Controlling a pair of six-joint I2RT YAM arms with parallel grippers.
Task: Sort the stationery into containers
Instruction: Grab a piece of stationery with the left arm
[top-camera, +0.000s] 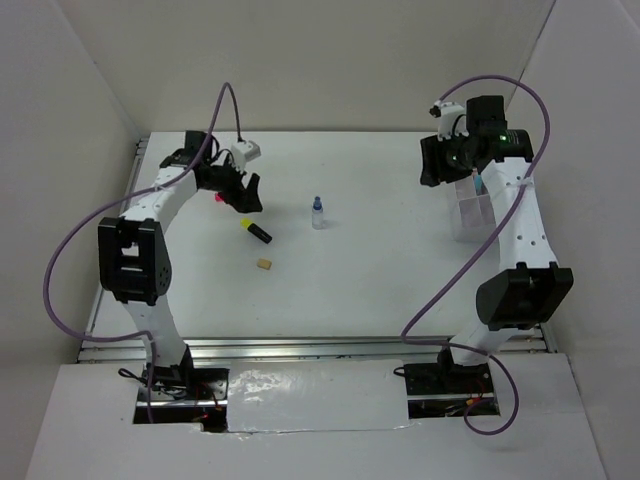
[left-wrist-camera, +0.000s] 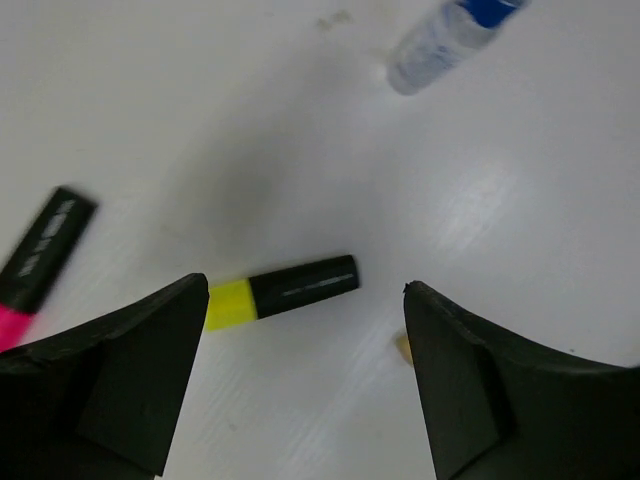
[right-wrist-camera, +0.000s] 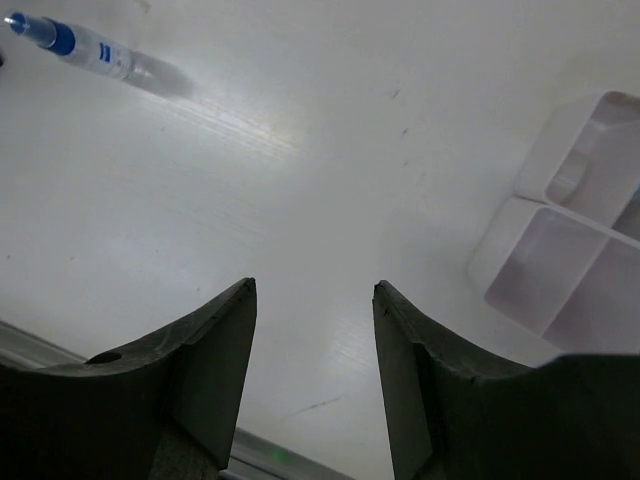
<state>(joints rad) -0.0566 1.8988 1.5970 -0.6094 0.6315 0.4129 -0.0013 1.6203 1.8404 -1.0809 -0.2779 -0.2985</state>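
My left gripper (top-camera: 246, 190) is open and empty above the table, between the pink highlighter (top-camera: 217, 198) and the yellow highlighter (top-camera: 256, 231). In the left wrist view the yellow highlighter (left-wrist-camera: 280, 292) lies beyond my open gripper (left-wrist-camera: 306, 286), the pink one (left-wrist-camera: 35, 265) is at the left edge, and the tan eraser (left-wrist-camera: 403, 347) peeks out beside the right finger. The eraser (top-camera: 264, 265) lies nearer the front. The blue-capped bottle (top-camera: 318, 213) stands mid-table. My right gripper (top-camera: 432, 165) is open and empty, left of the clear tray (top-camera: 470, 215). The thin blue pens are not clearly visible.
The tray's compartments (right-wrist-camera: 570, 240) show at the right of the right wrist view, the bottle (right-wrist-camera: 95, 50) at its top left. Something small and blue (top-camera: 477, 180) sticks up from the tray's far end. White walls enclose the table; a metal rail (top-camera: 300, 348) runs along the front edge.
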